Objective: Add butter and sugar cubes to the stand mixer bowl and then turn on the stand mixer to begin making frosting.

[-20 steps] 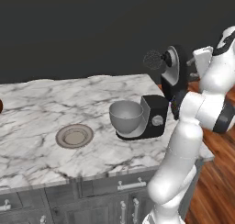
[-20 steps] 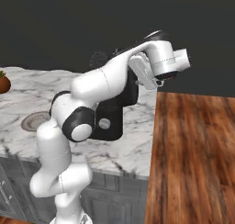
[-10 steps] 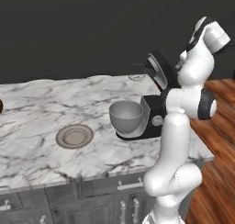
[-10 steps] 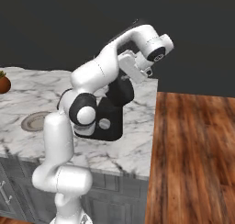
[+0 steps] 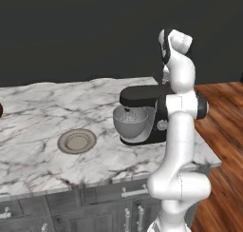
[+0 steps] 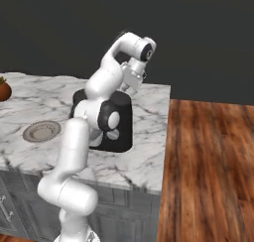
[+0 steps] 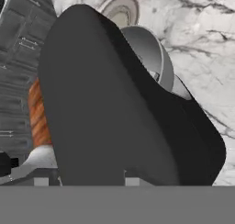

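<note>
On the marble counter [image 5: 42, 107], near its right end: black stand mixer [image 5: 142, 113], head down level over the stand mixer bowl [image 5: 129, 122]. Grey metal, deep and round, seated on the mixer's base under the head, with a speckled look to whatever lies inside; butter and sugar cubes not distinguishable as separate pieces. Seen from the right base camera, the mixer [image 6: 119, 122] as a black rounded block with a silver knob on its side, partly masked by the white arm. Left of the bowl and well apart from it, flat on the marble, a round grey plate [image 5: 77, 140]; same plate [image 6: 41, 131] at the counter's left in the right base view. Far left edge of that view, a small brown pot [image 6: 4, 90] with a green sprig. Below the counter, grey cabinet fronts [image 5: 95, 207] with metal handles; to the right, wooden floor [image 6: 208, 166]. Arm raised in a tall bend over the mixer, gripper [image 6: 127, 86] pointing down behind the mixer's head, close above its rear. From the hand camera, the black mixer head [image 7: 114, 108] directly below and very near, bowl rim [image 7: 153, 53] and plate [image 7: 121, 9] beyond it. Cannot tell whether the claw's fingers stand apart or closed; nothing visibly held.
</note>
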{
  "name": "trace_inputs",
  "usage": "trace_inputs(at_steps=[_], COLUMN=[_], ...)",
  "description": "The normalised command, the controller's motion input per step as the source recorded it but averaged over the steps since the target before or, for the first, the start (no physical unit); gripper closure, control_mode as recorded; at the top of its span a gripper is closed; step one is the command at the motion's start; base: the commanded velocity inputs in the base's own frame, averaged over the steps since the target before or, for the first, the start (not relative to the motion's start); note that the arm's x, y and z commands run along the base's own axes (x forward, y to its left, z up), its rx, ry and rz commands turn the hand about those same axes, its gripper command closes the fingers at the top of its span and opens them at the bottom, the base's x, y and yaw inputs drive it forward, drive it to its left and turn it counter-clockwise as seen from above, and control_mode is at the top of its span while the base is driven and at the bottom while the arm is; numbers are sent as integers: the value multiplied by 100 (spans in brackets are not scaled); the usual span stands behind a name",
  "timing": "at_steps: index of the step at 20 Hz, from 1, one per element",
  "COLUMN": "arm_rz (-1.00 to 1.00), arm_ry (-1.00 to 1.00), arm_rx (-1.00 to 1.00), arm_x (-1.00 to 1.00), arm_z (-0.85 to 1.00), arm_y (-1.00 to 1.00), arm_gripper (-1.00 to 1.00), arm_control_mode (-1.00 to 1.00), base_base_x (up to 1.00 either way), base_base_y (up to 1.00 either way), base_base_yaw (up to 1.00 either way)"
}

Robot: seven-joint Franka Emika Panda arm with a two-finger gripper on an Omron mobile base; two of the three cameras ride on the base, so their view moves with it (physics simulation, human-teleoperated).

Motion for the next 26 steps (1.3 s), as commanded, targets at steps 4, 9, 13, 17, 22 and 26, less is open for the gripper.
trace_inputs(at_steps=[4, 9, 13, 17, 22, 26], arm_rz=[46, 43, 42, 37, 30, 27], arm_ry=[0, -3, -24, -43, -65, -69], arm_rx=[-12, -5, 2, 8, 7, 7], arm_x=[49, -48, -100, -100, -100, -100], arm_z=[-89, -80, -98, -49, 0, 10], arm_y=[33, -12, -76, -94, -79, -60], arm_gripper=[-100, -100, -100, -100, -100, -100], arm_control_mode=[-100, -100, -100, -100, -100, -100], base_base_x=[0, 0, 0, 0, 0, 0], base_base_y=[0, 0, 0, 0, 0, 0], base_base_yaw=[0, 0, 0, 0, 0, 0])
